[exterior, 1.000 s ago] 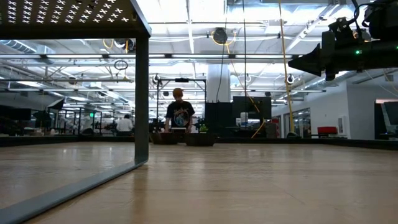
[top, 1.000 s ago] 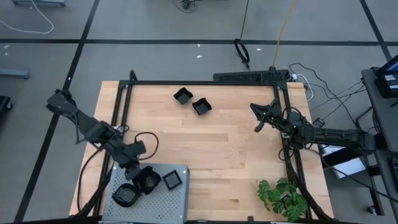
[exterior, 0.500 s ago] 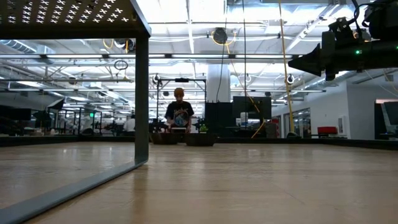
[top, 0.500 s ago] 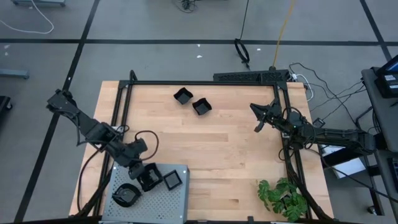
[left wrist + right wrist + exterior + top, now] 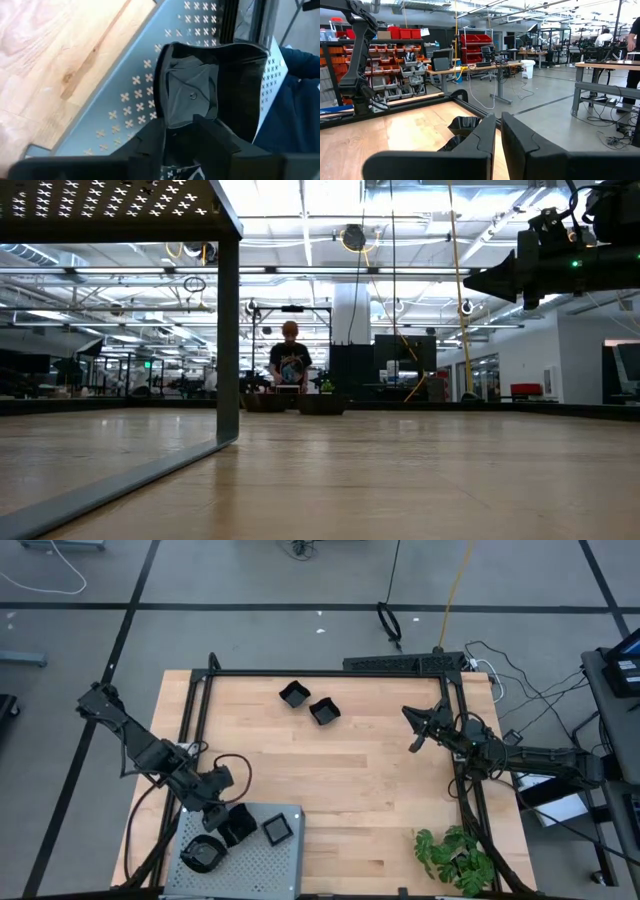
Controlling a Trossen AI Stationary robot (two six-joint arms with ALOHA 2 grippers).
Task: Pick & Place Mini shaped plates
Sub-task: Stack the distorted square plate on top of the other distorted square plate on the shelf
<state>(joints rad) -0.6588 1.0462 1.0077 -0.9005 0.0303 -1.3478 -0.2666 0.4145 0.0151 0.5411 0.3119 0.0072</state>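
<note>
My left gripper is over the far part of the grey perforated tray at the table's near left, opening to let go of a black mini shaped plate; the left wrist view shows that plate tipped up above the tray. A round plate and a square plate lie on the tray. Two more plates sit on the wood near the far edge. My right gripper hovers shut above the table's right side. My left gripper is letting go of the black plate's rim, the edge nearest the wrist, with one finger on either side. The fingers slant down from the table's far left. The plate is tilted, its hollow facing the wrist camera, and appears lifted off the tray.
A black frame rail borders the table's far and side edges. A green plant lies at the near right corner. Bare wood fills the table's middle. A person stands in the room beyond.
My left gripper has shifted slightly toward the table's far-left and is now opening to let go of the plate. The plates on the tray and on the wood have stayed put.
</note>
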